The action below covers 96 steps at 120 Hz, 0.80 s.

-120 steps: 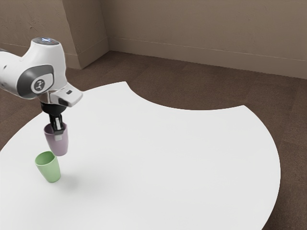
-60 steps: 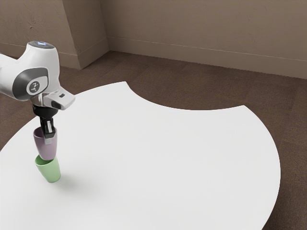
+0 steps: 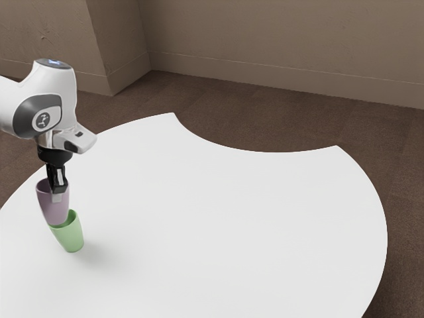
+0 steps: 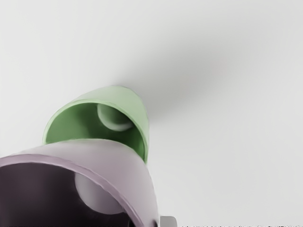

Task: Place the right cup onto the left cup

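Observation:
In the exterior view my gripper (image 3: 58,192) is shut on the wall of the purple cup (image 3: 54,207), which hangs upright with its mouth up. The green cup (image 3: 69,233) stands on the white table, its mouth partly covered by the purple cup's base in that view. In the wrist view the purple cup (image 4: 111,163) is large at the lower edge, and beyond it the green cup (image 4: 137,111) shows its inside and part of its floor. Whether the two cups touch, I cannot tell.
The white table (image 3: 232,218) has a rounded edge with a curved cut-out on its far side. Brown floor and a wall lie beyond it.
My hand has moved toward the exterior view's left and slightly lower, carrying the purple cup from beyond the green cup to overlap its mouth's left part. The green cup has stayed put.

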{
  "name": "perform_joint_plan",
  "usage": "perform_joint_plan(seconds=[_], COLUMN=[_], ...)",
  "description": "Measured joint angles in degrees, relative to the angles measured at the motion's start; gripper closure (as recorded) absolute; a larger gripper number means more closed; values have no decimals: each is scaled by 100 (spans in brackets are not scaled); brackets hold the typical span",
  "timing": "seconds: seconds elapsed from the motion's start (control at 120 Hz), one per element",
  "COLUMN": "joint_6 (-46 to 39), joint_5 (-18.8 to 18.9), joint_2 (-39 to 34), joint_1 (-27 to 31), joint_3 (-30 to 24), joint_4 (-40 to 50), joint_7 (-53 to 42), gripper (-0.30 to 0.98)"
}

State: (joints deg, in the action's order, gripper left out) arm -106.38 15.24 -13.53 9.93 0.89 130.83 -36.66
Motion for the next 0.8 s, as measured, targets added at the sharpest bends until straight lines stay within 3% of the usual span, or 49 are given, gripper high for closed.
perform_joint_plan(seconds=[0.8], joint_6=[-29], joint_5=[289], joint_2=[721], joint_1=[-174], joint_3=[-1], joint_4=[-243], joint_7=[102], gripper=[79])
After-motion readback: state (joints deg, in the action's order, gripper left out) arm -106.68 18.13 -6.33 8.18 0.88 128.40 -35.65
